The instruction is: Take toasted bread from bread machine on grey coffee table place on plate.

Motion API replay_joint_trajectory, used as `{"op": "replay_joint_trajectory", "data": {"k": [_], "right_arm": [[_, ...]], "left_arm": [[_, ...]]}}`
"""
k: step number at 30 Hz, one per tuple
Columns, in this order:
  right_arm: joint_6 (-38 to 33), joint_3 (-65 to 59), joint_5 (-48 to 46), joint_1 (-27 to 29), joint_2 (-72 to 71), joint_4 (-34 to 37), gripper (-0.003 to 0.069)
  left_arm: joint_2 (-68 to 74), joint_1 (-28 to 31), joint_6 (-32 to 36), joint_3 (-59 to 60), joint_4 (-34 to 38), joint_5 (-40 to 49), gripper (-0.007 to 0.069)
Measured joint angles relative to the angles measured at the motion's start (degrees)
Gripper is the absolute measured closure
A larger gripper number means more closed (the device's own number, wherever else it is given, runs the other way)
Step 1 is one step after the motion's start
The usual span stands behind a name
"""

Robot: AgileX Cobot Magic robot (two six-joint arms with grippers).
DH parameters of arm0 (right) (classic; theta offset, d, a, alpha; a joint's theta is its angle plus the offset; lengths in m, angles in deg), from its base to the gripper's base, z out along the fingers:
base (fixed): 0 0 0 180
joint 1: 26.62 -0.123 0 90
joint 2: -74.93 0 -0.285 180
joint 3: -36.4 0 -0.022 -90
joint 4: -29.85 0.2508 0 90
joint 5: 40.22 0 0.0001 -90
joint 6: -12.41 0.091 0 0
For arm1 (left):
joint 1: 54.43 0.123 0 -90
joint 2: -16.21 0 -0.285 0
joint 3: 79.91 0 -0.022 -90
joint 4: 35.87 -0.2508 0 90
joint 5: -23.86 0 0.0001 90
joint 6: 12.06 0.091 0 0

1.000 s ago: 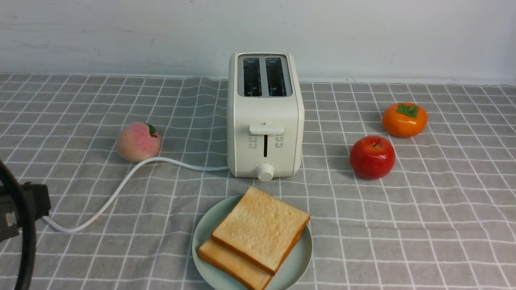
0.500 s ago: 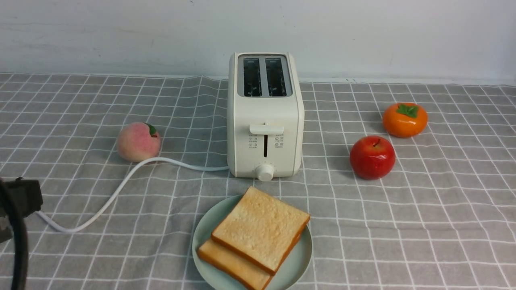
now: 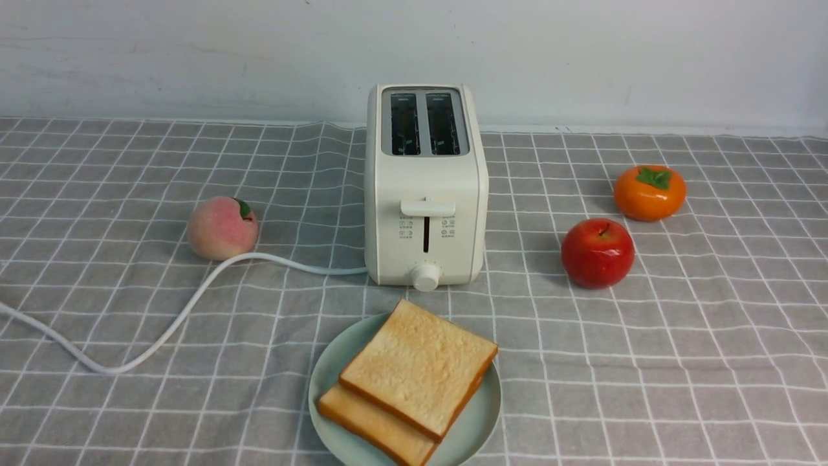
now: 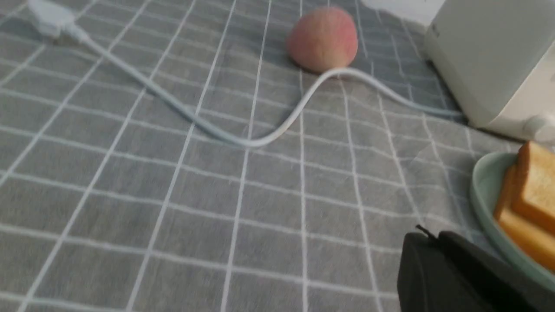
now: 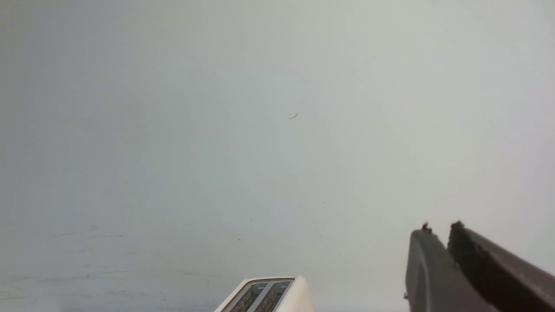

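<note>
The toasted bread (image 3: 414,378) is stacked on the mint-green plate (image 3: 482,414); the toaster's (image 3: 424,188) slots are emptied. The left arm has been withdrawn from the front view, suggesting completion. Both grippers (image 4: 433,238) (image 5: 438,232) are seen empty, jaws nearly together.

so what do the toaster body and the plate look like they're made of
The cream-white two-slot toaster looks like matte moulded plastic: rounded corners, soft even sheen. The round mint-green plate could be glazed ceramic or melamine; its smooth rim doesn't settle which.
</note>
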Motion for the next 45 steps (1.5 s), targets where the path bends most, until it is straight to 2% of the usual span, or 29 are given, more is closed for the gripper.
{"op": "replay_joint_trajectory", "data": {"k": [30,34,37,40,45], "right_arm": [[0.0,0.0,-0.01,0.0,-0.26,0.0,0.0571],[0.0,0.0,-0.12,0.0,-0.26,-1.84,0.0568],[0.0,0.0,-2.18,0.0,-0.26,-1.95,0.0565],[0.04,-0.69,-9.04,0.0,-0.26,-1.69,0.0561],[0.04,-8.86,-12.5,0.98,-0.95,-1.76,0.0554]], "left_arm": [[-0.25,0.0,0.65,1.91,0.0,-0.57,0.0587],[-0.25,0.0,0.65,1.91,0.0,-0.57,0.0586],[-0.25,0.0,0.65,1.91,0.0,-0.57,0.0586],[-0.25,0.0,0.65,1.91,0.0,-0.57,0.0586],[-0.25,0.0,0.65,1.91,0.0,-0.57,0.0584]]}}
